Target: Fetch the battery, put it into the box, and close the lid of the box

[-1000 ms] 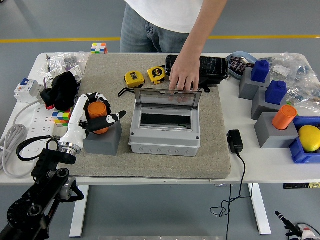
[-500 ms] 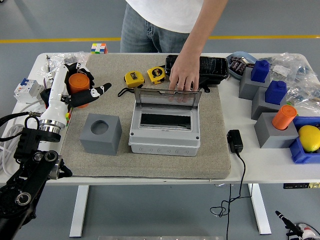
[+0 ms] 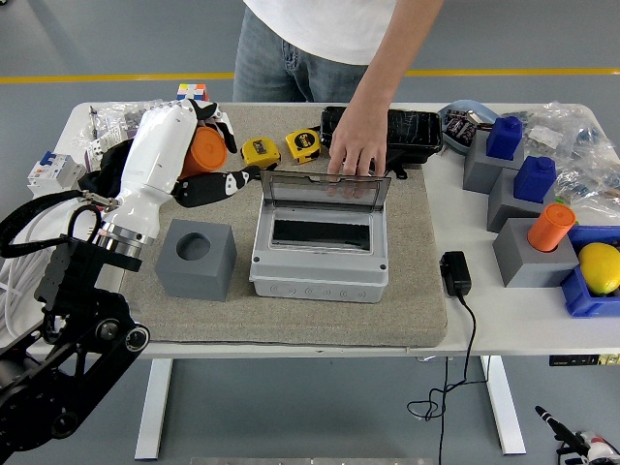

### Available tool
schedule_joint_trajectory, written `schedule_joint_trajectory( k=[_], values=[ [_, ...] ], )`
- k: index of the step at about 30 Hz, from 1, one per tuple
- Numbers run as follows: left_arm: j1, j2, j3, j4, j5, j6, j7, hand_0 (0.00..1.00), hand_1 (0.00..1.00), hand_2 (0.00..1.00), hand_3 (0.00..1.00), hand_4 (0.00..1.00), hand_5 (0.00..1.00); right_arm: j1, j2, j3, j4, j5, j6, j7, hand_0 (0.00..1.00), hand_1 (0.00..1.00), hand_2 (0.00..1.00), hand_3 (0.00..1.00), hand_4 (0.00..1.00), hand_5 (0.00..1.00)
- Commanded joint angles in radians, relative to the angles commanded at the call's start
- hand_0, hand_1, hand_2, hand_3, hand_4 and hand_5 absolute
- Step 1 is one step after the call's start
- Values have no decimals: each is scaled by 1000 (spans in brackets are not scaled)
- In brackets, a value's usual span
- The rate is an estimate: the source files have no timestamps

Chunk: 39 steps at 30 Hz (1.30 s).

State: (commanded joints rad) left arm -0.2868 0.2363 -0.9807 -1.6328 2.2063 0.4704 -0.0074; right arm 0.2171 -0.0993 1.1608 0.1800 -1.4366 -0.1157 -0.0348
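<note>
On the left, the left hand (image 3: 194, 155) has its fingers wrapped around one orange battery (image 3: 204, 150), held above the mat (image 3: 412, 281) just left of the box (image 3: 320, 254). Below it sits one grey block (image 3: 195, 259) with an empty round hole on top. Two yellow tape measures (image 3: 281, 147) lie behind the box. The box is one, grey, its clear lid (image 3: 326, 187) standing up; a person's hand (image 3: 356, 145) rests on the lid's top edge. Right of the mat lies one black adapter (image 3: 455, 272). Further right are three more grey blocks: two carry blue pieces (image 3: 519, 158), one a second orange battery (image 3: 550, 227). One yellow object (image 3: 600, 266) lies in a blue bin (image 3: 579, 295).
</note>
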Motion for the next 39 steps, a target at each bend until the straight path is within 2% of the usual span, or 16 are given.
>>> schedule_joint_trajectory(
  k=[2,4,5,9,10,11,16,17,28,33,39],
  values=[
    [-21,5,50,12,63,5,-10,71,71,125,129,906,18,0,0,3,0,-4,1,-1,828,766,745,822,998,998],
    [-45,9,106,30,63,17,-26,71,71,125,129,906,18,2,-1,0,0,-2,1,-1,828,766,745,822,998,998],
    [-58,11,132,40,63,21,-31,78,79,124,123,836,90,3,-1,0,0,0,1,0,827,766,745,822,998,998],
    [-110,5,216,95,60,29,-41,78,79,124,123,836,90,3,-2,1,0,-4,1,-2,827,766,745,822,998,998],
    [-124,0,239,113,53,31,-43,78,79,124,123,836,90,3,-3,1,0,-6,1,-2,827,766,745,822,998,998],
    [-134,-4,255,126,47,34,-45,78,80,125,128,786,150,3,-3,2,0,-7,2,-3,828,765,745,822,998,998],
    [-177,-39,329,206,-3,57,-72,78,80,125,128,786,150,2,-2,7,0,-17,3,-5,828,765,745,822,998,998],
    [-186,-51,341,228,-13,62,-76,79,78,123,126,755,248,4,-1,4,0,-15,3,-5,828,765,745,822,998,998],
    [-252,-135,365,394,-127,93,-106,80,79,123,126,743,284,6,2,-1,0,-17,4,-7,828,765,745,822,998,998],
    [-264,-160,377,484,-169,106,-128,79,79,124,127,737,304,6,3,-6,0,-14,3,-7,827,766,745,822,998,998],
    [-283,-188,392,557,-202,122,-143,81,79,123,127,729,315,7,4,-6,0,-20,5,-9,827,765,745,822,998,998]
  ],
)
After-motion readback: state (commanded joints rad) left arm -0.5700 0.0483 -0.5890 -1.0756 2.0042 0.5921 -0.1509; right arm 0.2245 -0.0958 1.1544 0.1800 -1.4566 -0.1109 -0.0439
